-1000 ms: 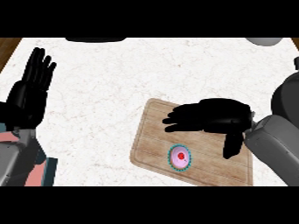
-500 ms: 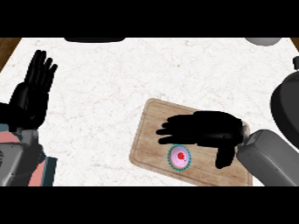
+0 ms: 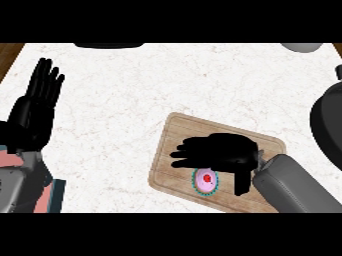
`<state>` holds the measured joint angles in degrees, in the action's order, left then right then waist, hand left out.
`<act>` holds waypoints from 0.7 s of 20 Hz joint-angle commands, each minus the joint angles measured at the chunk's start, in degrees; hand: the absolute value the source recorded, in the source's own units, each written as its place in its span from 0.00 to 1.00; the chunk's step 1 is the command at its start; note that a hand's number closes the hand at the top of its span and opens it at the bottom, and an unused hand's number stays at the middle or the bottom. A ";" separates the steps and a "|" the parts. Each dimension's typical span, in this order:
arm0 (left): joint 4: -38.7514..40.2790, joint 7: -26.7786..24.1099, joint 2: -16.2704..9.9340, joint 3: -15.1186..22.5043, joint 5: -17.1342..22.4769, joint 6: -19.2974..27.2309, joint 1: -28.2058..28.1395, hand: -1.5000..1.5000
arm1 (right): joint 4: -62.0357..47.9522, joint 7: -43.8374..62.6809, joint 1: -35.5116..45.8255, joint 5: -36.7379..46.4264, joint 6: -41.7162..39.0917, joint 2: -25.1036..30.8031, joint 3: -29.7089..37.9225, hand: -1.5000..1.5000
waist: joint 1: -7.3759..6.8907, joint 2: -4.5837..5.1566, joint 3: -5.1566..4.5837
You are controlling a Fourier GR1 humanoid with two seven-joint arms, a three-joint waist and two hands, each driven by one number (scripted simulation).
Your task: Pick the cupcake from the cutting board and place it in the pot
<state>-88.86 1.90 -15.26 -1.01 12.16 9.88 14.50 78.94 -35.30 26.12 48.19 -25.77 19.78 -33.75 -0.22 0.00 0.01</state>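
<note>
Lower now, my open right hand hovers over the cupcake on the cutting board; dark pot sits right; open left hand rests over white counter.

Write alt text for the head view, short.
The right hand hovers open over a cutting board, just above a pink cupcake near the board's front edge. A dark pot sits at the right edge of the white counter, and the left hand rests open at the left, fingers up.
</note>
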 commanded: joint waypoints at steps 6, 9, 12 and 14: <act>-0.50 1.91 1.86 -0.52 -3.01 0.24 2.40 0.50 | -7.29 -5.75 -2.50 8.29 4.20 -5.33 0.03 0.00 | 0.10 0.02 0.01; 4.43 -1.13 0.54 -3.79 -1.85 -2.56 3.51 0.50 | -3.02 -4.32 -4.73 8.51 1.08 -7.57 -1.10 0.00 | 0.34 0.02 -0.01; -1.82 1.95 0.13 -2.97 -0.92 -2.75 -0.72 0.50 | -8.80 -13.43 -2.51 10.10 8.72 -6.78 -3.21 1.00 | -0.37 0.04 0.02; -0.91 2.95 1.31 -2.45 -1.89 -1.70 1.79 0.50 | -3.85 -11.68 -5.56 11.45 8.33 -7.26 -4.27 1.00 | 0.20 -0.03 0.01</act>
<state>-88.98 3.58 -14.09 -3.32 10.43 8.42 16.12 73.86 -43.07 23.83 58.43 -20.06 12.82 -36.53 -0.15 -0.28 -0.31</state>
